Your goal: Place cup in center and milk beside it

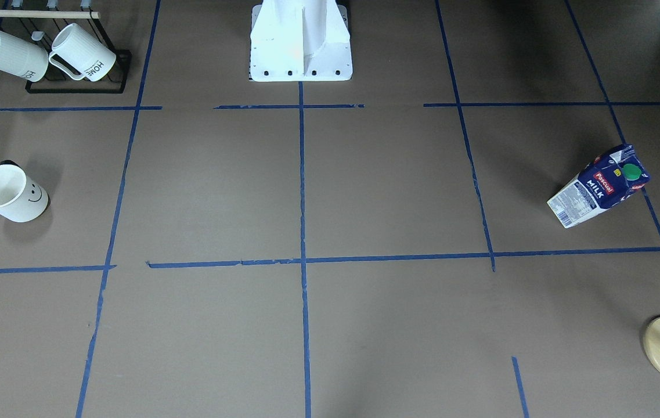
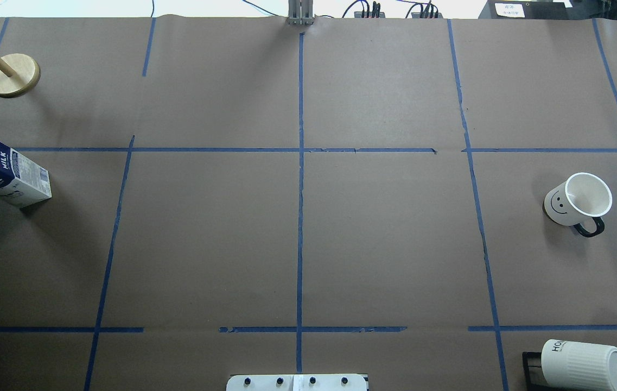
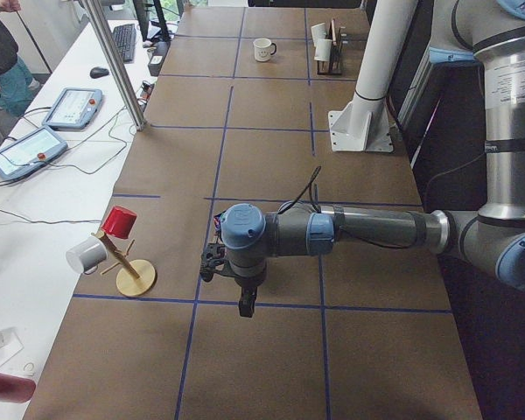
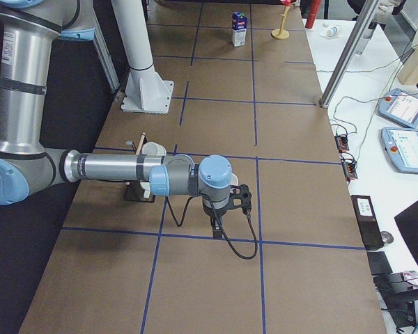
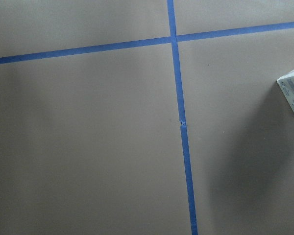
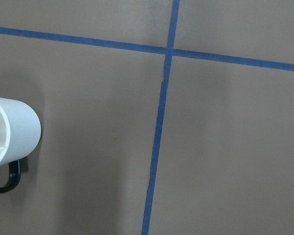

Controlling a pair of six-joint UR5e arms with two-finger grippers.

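Reaching has not begun, as far as I can judge: the cup (image 2: 577, 201) and the milk (image 2: 4, 172) stand at opposite ends of the table (image 2: 205, 239), both well apart from the center (image 2: 300, 150), where the long blue tape lines cross with nothing on them.

The left hand (image 3: 245, 304) hangs above the table, pointing down. Only a side view shows it, so I cannot tell whether its fingers are apart or together. The milk stands upright just off to one side of this hand, not beneath it; its wrist camera catches only a corner of the carton.

The right hand (image 4: 217, 226) hangs the same way, and its state cannot be told either. The cup stands upright, mouth up, near this hand but off to its side, at the edge of its wrist view, with the black handle showing.

The next move likely falls to the right hand: shift sideways until it is over the cup, descend, and grip the rim or wall clear of the handle.

Counted:
- one smiley cup
- one milk carton
- two ribbed mugs lettered HOME (image 1: 13, 55), tilted on one black rack (image 1: 77, 88)
- one wooden stand (image 2: 12, 75), holding one red cup (image 3: 119, 221) and one pale cup (image 3: 86, 255)
- two hands
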